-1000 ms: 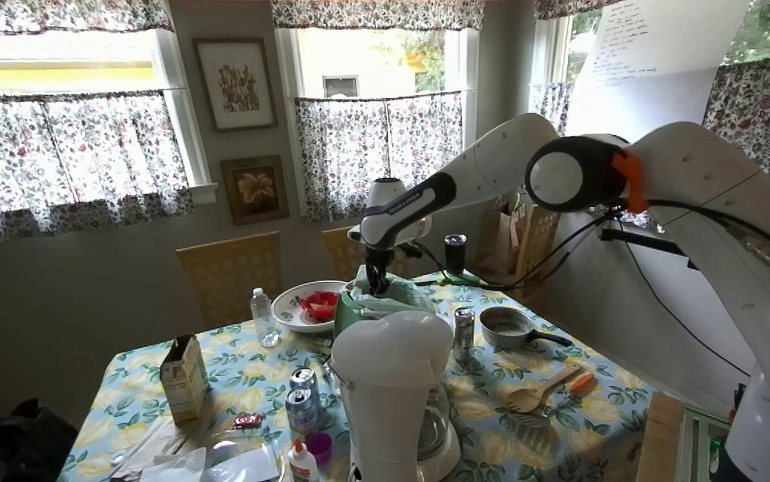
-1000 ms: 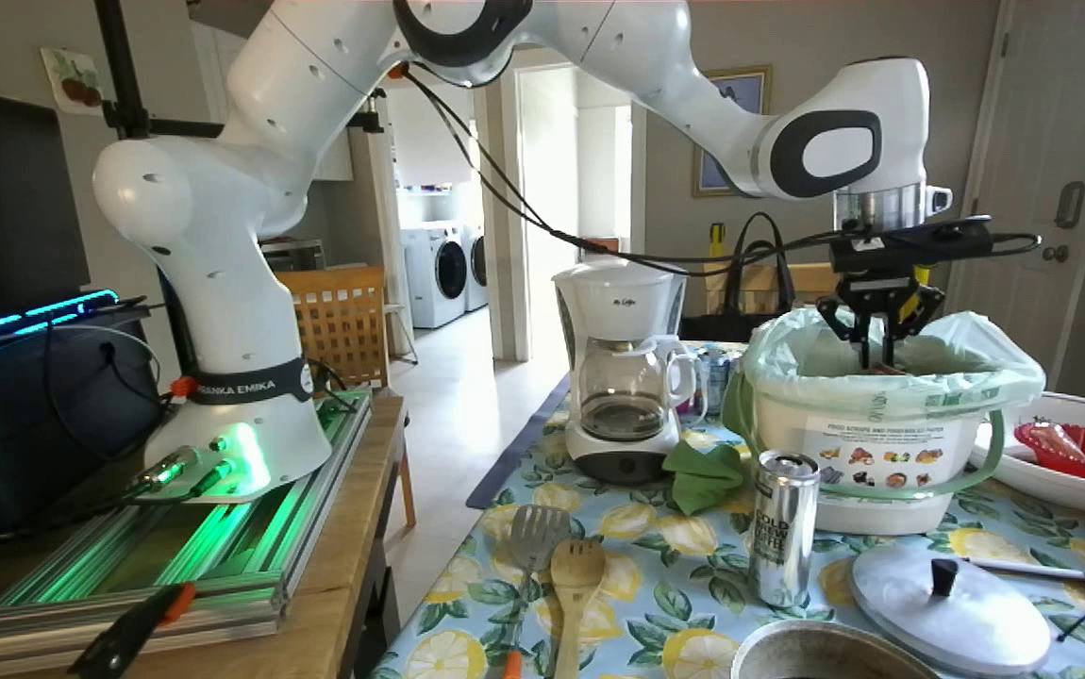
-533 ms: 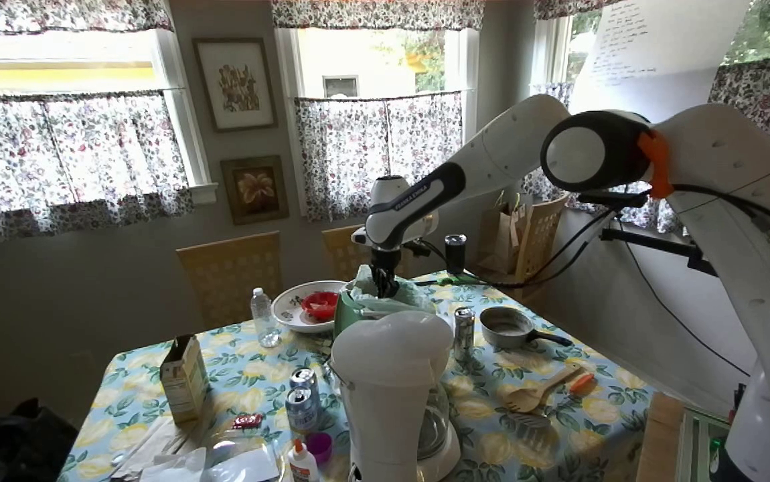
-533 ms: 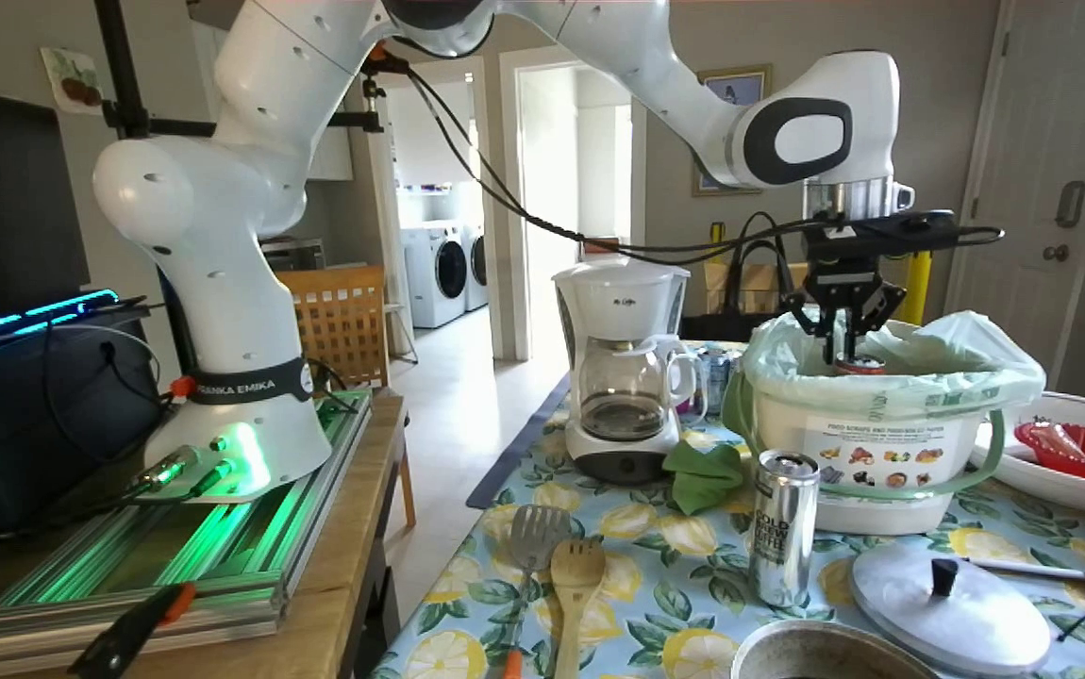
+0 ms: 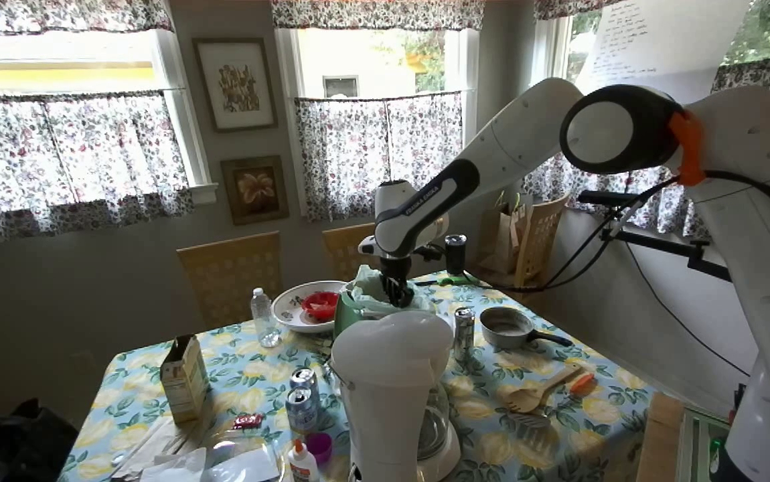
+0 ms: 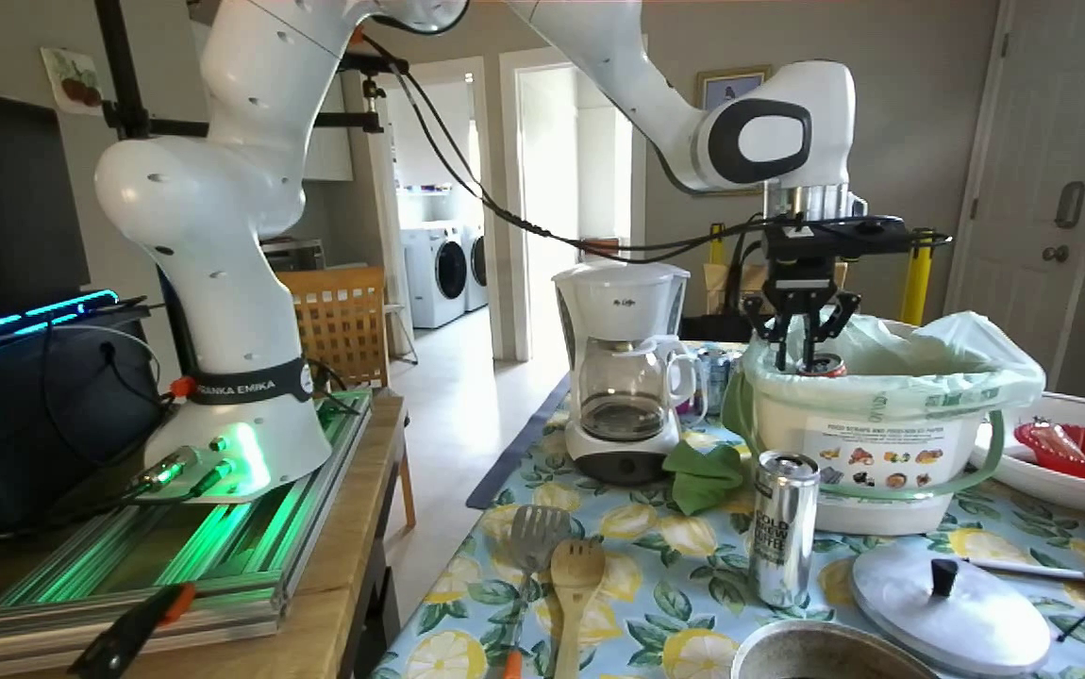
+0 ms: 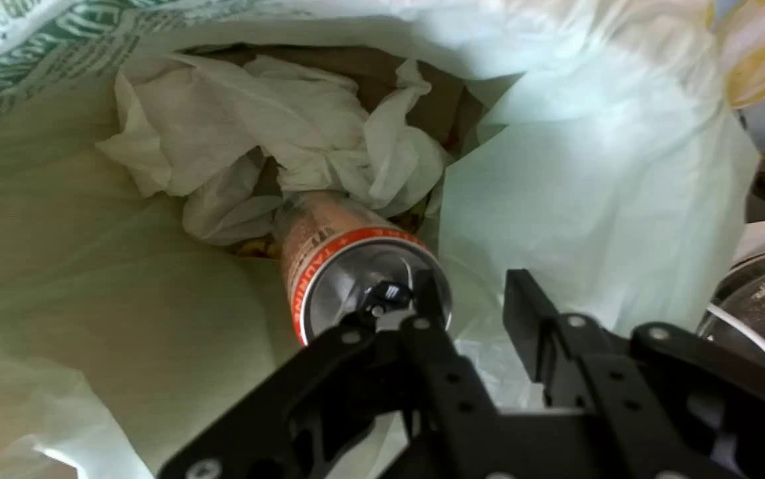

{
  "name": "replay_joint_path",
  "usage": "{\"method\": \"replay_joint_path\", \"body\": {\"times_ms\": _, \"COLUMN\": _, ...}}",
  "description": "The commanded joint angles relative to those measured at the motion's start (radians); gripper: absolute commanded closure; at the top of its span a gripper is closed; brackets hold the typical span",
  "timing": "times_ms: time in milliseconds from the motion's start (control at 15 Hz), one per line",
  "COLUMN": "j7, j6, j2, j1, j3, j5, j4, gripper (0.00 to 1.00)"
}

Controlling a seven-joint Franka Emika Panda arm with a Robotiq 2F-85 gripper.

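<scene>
Black two-fingered gripper point(image 7: 473, 285) narrowly parted at rim of peach, red-banded metal can point(image 7: 349, 266); contact we cannot tell. In exterior view, can inside pale-green plastic bag point(image 6: 967, 344) lining white bucket point(image 6: 882, 517), toward left.

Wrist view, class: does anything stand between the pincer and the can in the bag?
Nothing visible does. The pincer stands slightly open, with one fingertip overlapping the top of the can in that view; whether they touch, I cannot tell. The crumpled paper lies at the can's other end, not between them.
</scene>
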Motion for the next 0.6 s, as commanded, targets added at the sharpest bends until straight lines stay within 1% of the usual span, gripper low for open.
{"method": "replay_joint_path", "body": {"times_ms": 0, "j7": 0.014, "j6": 0.066, "j2": -0.080, "j1": 0.016, "j3": -0.020, "j5": -0.030, "j4": -0.110, "gripper": 0.43}}
{"method": "replay_joint_path", "body": {"times_ms": 200, "j7": 0.027, "j6": 0.127, "j2": -0.113, "j1": 0.011, "j3": -0.021, "j5": -0.020, "j4": -0.153, "gripper": 0.22}}
{"method": "replay_joint_path", "body": {"times_ms": 267, "j7": 0.032, "j6": 0.148, "j2": -0.121, "j1": 0.011, "j3": -0.023, "j5": -0.019, "j4": -0.164, "gripper": 0.18}}
{"method": "replay_joint_path", "body": {"times_ms": 400, "j7": 0.044, "j6": 0.190, "j2": -0.131, "j1": 0.010, "j3": -0.028, "j5": -0.019, "j4": -0.181, "gripper": 0.14}}
{"method": "replay_joint_path", "body": {"times_ms": 467, "j7": 0.058, "j6": 0.211, "j2": -0.132, "j1": 0.012, "j3": -0.034, "j5": -0.020, "j4": -0.185, "gripper": 0.10}}
{"method": "replay_joint_path", "body": {"times_ms": 533, "j7": 0.070, "j6": 0.229, "j2": -0.127, "j1": 0.010, "j3": -0.036, "j5": -0.014, "j4": -0.181, "gripper": 0.10}}
